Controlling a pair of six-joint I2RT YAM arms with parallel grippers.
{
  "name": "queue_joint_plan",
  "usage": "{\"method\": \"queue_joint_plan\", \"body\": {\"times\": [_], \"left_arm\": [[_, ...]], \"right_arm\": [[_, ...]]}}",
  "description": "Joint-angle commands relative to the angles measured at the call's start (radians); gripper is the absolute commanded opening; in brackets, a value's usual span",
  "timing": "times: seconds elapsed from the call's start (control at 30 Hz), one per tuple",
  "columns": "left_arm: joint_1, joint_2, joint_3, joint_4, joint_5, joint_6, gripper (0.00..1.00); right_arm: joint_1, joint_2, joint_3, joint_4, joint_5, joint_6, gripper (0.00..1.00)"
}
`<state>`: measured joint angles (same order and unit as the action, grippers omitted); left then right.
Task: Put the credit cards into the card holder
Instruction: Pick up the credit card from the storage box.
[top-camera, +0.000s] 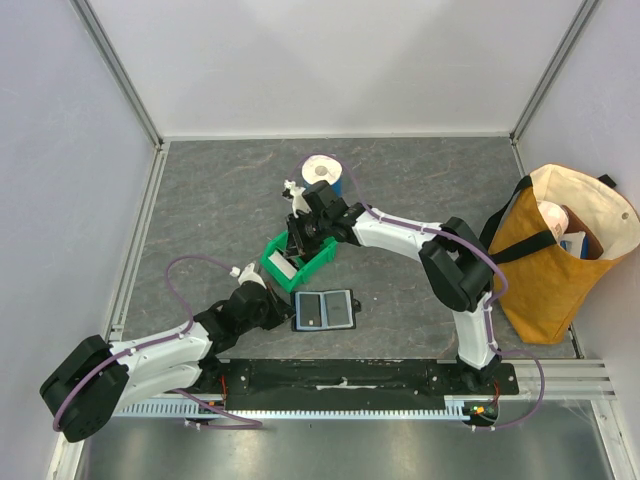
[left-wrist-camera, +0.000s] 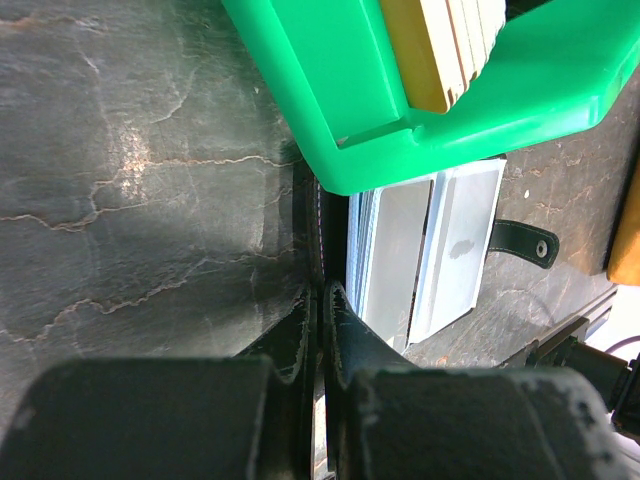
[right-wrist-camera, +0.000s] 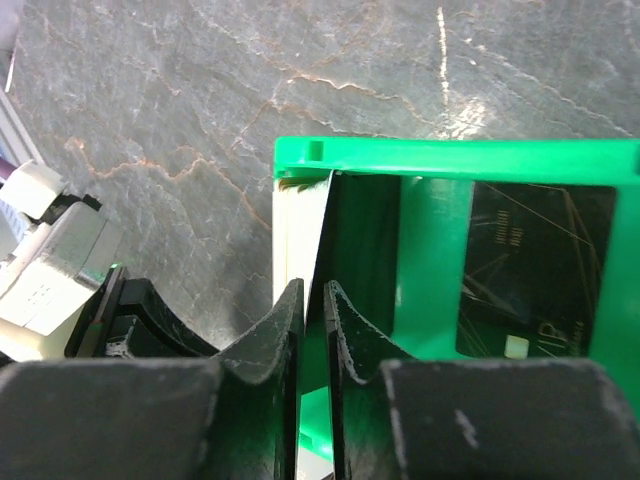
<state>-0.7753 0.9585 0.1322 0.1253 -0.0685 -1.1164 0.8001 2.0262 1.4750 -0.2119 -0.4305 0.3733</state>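
Both arms bend toward the green bin (right-wrist-camera: 450, 155): the right gripper (right-wrist-camera: 314, 290) dips inside, jaws narrowed beside the white block (right-wrist-camera: 297, 235). Beside the bin, the left gripper (left-wrist-camera: 320, 292) pinches the card holder (top-camera: 323, 310) by its edge.

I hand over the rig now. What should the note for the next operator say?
Left tool: shut, seemingly pinching the open card holder at its edge.
Right tool: inside the green bin, closed beside the white block standing there.
Black card: lying in the bin's other compartment.
Done: one card seen in the holder.
Left: lift out the black card, slide it into a pocket.
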Motion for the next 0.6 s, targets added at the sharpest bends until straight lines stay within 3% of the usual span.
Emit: {"method": "queue_joint_plan", "body": {"times": [0.0,0.2,0.57], "left_arm": [[0.001,0.028,-0.023,-0.128,-0.056,0.055,0.02],[0.001,0.031,-0.023,-0.128,-0.056,0.055,0.02],[-0.002,0.034,-0.025,-0.130,-0.054,0.056,0.02]], "right_arm": [[0.001,-0.058,-0.004,-0.004,0.084,-0.016,0.16],[0.013,-0.015,0.045,-0.079,0.139,-0.066,0.11],[0.073,0.060,0.114,-0.164,0.217,-0.135,0.15]]}}
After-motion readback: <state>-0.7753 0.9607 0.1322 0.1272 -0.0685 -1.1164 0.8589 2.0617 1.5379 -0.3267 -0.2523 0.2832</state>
